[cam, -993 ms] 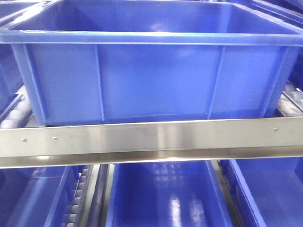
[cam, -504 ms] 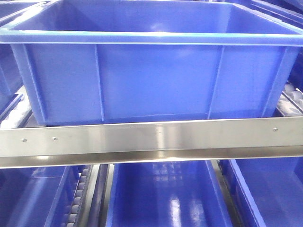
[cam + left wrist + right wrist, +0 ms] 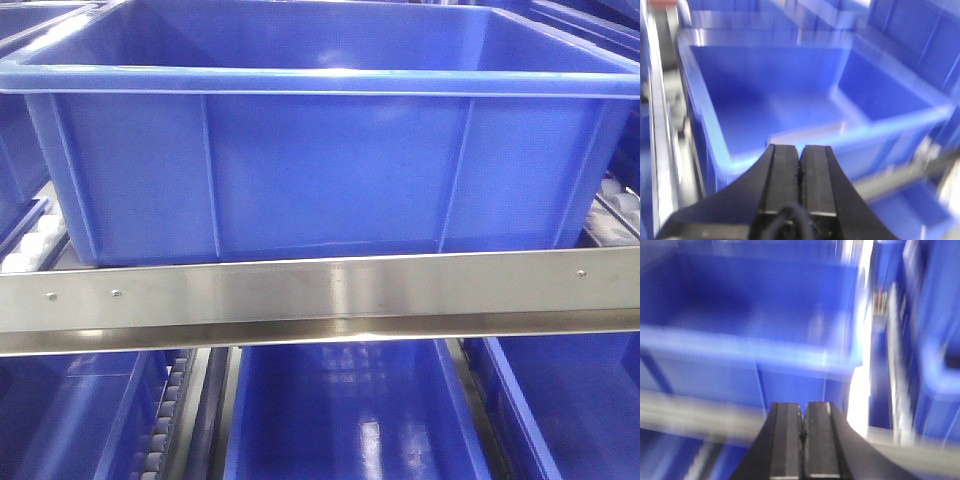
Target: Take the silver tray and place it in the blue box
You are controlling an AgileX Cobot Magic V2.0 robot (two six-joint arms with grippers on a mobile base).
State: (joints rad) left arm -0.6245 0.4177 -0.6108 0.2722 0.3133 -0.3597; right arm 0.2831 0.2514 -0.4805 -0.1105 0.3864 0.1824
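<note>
The blue box (image 3: 320, 150) sits on the rack behind a steel rail (image 3: 320, 295), more blue bins (image 3: 350, 415) beneath, silver tray nowhere visible, while left gripper (image 3: 800, 157) and right gripper (image 3: 801, 415) hover pinched closed, holding nothing.

Glossy smooth plastic blue box (image 3: 320, 150), brushed shiny metal rail (image 3: 320, 297)

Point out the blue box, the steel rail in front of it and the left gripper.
blue box (image 3: 330, 170), front view, front wall.
steel rail (image 3: 320, 295), front view, middle.
left gripper (image 3: 800, 152), left wrist view, between fingertips.
</note>
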